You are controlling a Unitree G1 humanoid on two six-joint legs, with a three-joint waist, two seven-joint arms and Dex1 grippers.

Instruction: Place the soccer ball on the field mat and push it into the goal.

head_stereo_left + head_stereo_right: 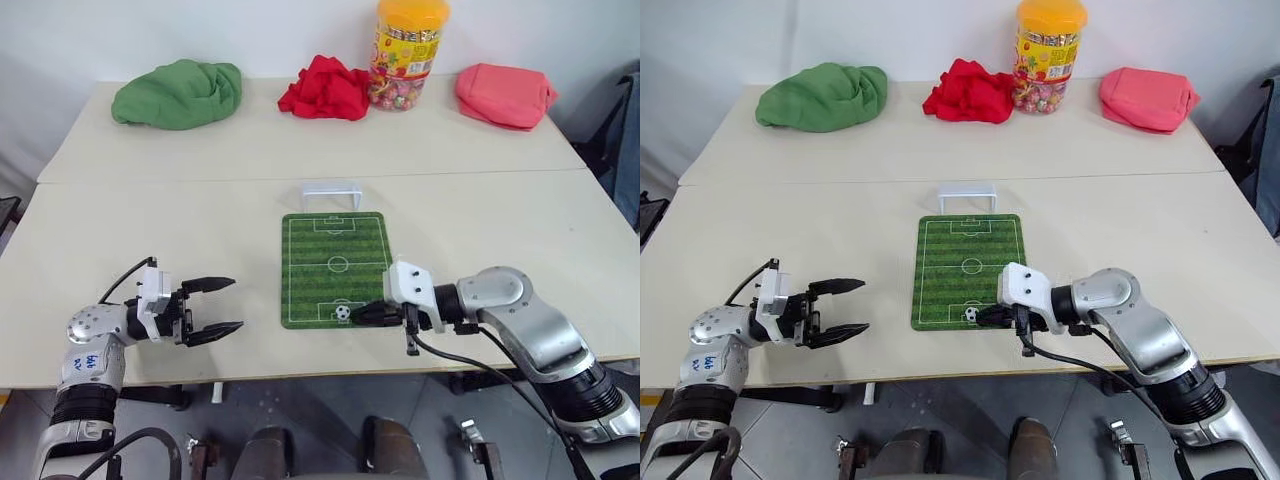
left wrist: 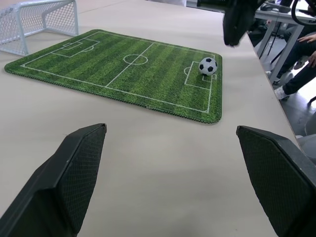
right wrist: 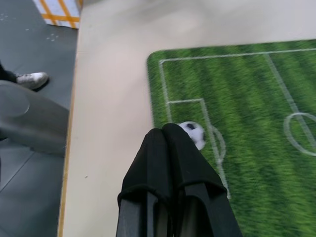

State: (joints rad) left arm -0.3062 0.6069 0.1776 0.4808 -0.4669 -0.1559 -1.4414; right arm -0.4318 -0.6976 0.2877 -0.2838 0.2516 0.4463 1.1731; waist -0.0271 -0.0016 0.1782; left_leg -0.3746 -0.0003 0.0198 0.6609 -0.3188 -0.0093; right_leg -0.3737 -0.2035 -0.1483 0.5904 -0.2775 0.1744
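Soccer ball (image 1: 343, 313) rests on the field mat (image 1: 334, 266) just beyond the right end effector (image 1: 368, 314), goal (image 1: 331, 194) far ahead. Left wrist view: left end effector (image 2: 170, 182) fingers apart, idle. Right wrist view: fingers (image 3: 168, 153) pressed together, likely forming a pusher.

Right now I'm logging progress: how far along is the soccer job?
Done: the soccer ball sits on the field mat, in the near penalty box. In hand: the right gripper, fingers shut, is beside the ball. Left: pushing it up the mat into the goal beyond the far edge.
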